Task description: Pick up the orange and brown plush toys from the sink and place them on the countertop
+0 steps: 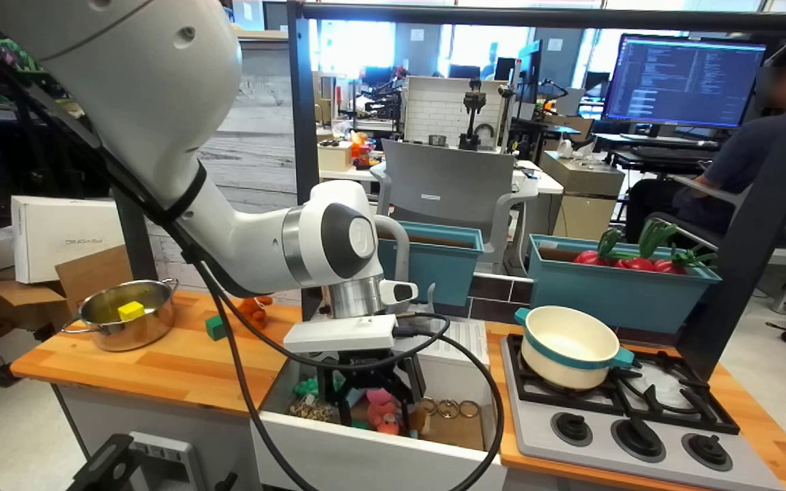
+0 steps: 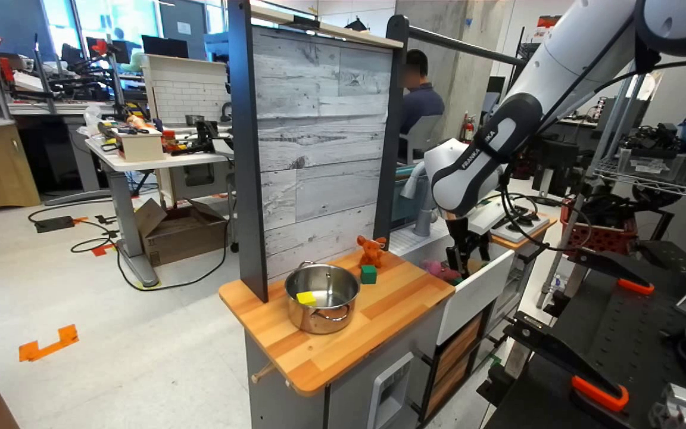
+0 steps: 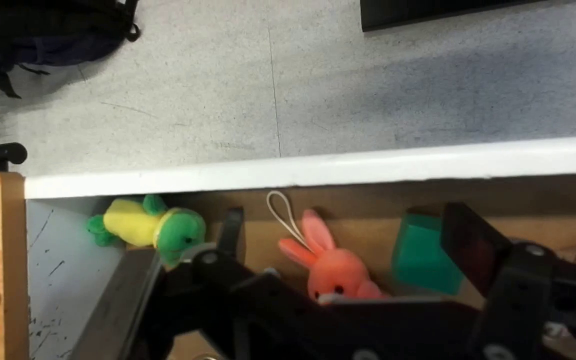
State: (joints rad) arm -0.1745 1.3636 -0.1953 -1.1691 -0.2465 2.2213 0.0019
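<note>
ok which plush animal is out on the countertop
The orange plush toy: it sits on the wooden countertop near a green block, while the pink bunny and green-and-yellow plush lie in the sink.

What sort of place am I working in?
Likely a robotics lab with a mock kitchen: the sink and stove suggest the kitchen, while a monitor beyond them, showing what looks like code, points to a lab or office.
</note>
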